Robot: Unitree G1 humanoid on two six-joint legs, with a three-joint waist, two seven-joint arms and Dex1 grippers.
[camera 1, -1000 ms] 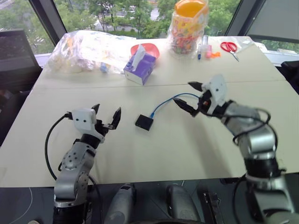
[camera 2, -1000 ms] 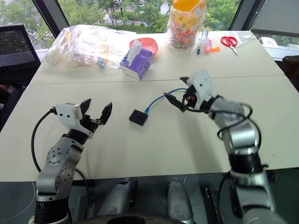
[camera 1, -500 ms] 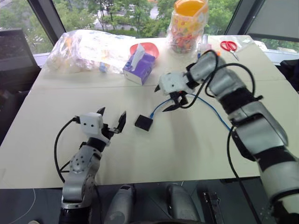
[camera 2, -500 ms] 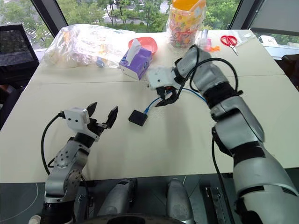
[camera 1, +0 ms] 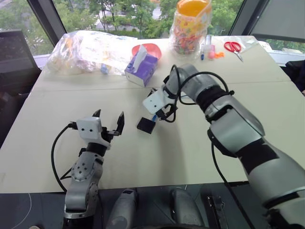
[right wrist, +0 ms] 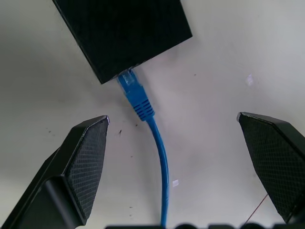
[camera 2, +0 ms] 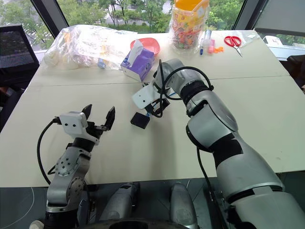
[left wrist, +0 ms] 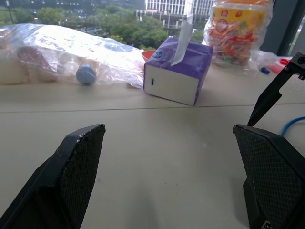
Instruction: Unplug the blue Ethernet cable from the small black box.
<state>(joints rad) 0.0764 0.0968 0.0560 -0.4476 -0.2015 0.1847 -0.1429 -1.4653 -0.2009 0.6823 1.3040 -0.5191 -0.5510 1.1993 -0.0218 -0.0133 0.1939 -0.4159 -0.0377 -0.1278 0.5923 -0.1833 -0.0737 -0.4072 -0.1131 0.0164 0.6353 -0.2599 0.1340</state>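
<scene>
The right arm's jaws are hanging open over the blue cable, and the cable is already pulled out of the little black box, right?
Not quite: the blue cable is still plugged into the little black box, as the right wrist view shows. The right gripper does hang over it, jaws open.

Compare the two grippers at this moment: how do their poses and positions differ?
The right gripper points steeply down over the blue Ethernet cable plugged into the small matte black box; the left gripper points roughly level, over bare table. The right straddles the plug; the left is near nothing. Both are open and empty.
</scene>
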